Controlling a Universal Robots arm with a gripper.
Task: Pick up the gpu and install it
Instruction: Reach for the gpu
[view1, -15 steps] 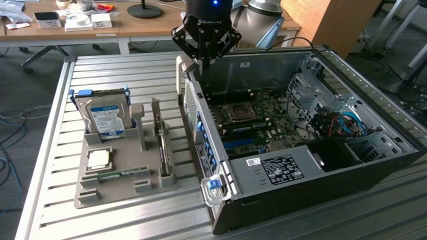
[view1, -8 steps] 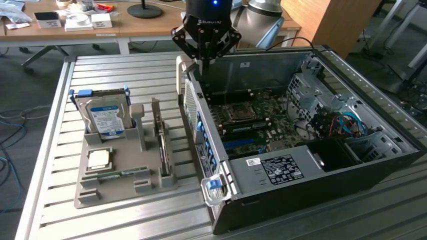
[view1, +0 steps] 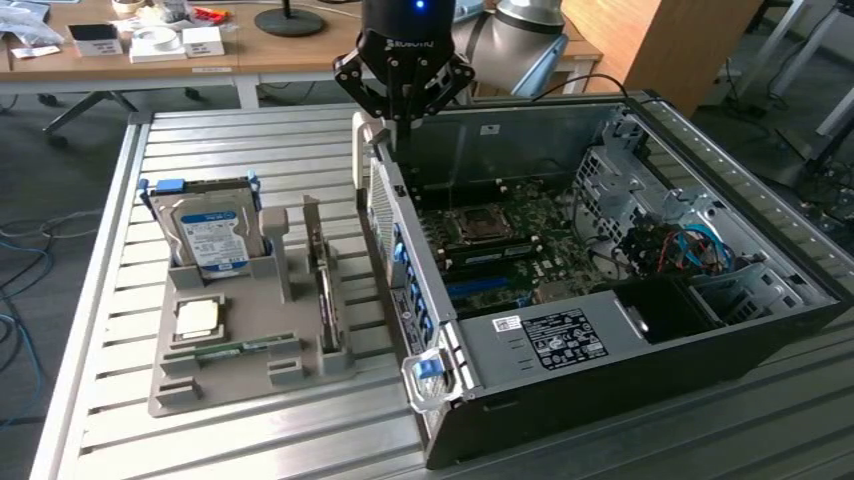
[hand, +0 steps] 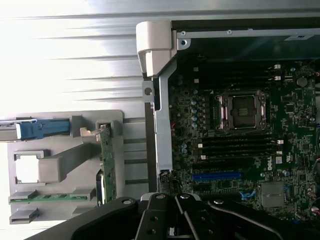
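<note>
Surface (view1: 107, 400): a slatted metal top was seen, carrying a grey parts holder and an open computer case.
Parts holder (view1: 180, 385): it was placed toward the exterior view's left, just beside the case.
RAM stick (view1: 247, 348): a narrow green stick was laid flat in a slot near the holder's front.
Processor (view1: 198, 320): a square chip was seated flat in a recess just behind the RAM stick.
Gpu (view1: 324, 300): the card was stood on its edge in the slot on the holder's case-facing side, untouched and apart from the end effector; in the wrist view its green edge (hand: 106, 160) was seen in the same slot.
Hard drive (view1: 210, 235): a silver drive with a blue-white label was propped upright at the holder's far end.
Computer case (view1: 641, 380): it was laid on its side with the panel off, and the motherboard (view1: 521, 240) and its empty processor socket (view1: 478, 225) were exposed.
End effector (view1: 396, 118): it was held above the case's far corner nearest the holder, fingers closed together and nothing gripped; its black linkages (hand: 172, 212) were seen in the wrist view.
Wooden desk (view1: 134, 60): it was seen behind, with small white boxes laid on it.
</note>
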